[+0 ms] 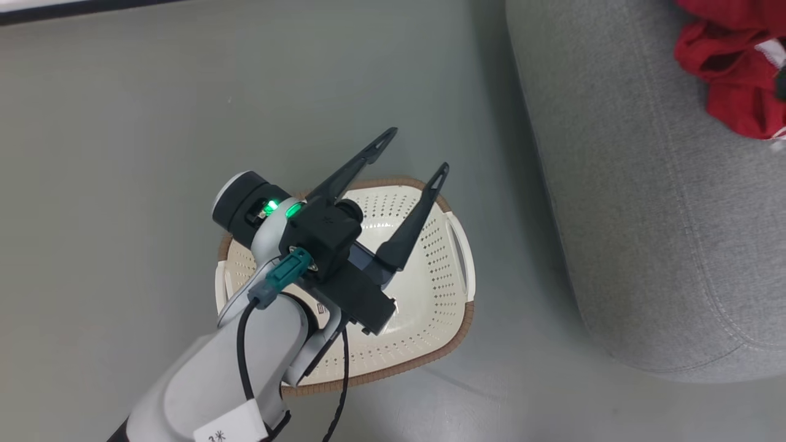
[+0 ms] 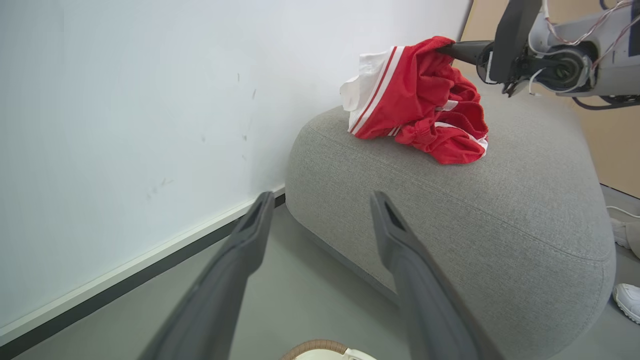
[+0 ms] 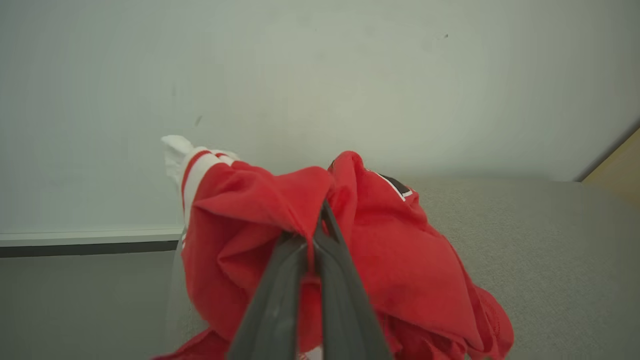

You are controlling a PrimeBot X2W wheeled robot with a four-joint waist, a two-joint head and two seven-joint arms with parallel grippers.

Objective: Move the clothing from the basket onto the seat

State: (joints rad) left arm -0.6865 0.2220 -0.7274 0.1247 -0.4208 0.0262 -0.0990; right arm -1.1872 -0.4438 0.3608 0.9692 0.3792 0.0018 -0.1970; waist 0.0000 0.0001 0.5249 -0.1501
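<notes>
The red clothing (image 1: 731,67) lies bunched on top of the grey seat (image 1: 645,184). My right gripper (image 3: 320,215) is shut on a fold of the red jersey (image 3: 400,260), whose white striped sleeve sticks out to the left. In the left wrist view the clothing (image 2: 425,100) rests on the seat (image 2: 475,215) with the right gripper (image 2: 450,49) pinching its upper edge. My left gripper (image 1: 418,149) hangs open over the cream basket (image 1: 451,288) on the floor and holds nothing. What I can see of the basket's inside is bare; the arm hides part of it.
The basket stands on the grey floor (image 1: 123,123) just left of the seat. A white wall (image 2: 125,100) with a dark baseboard runs behind the seat. A white shoe (image 2: 627,300) is on the floor at the seat's far side.
</notes>
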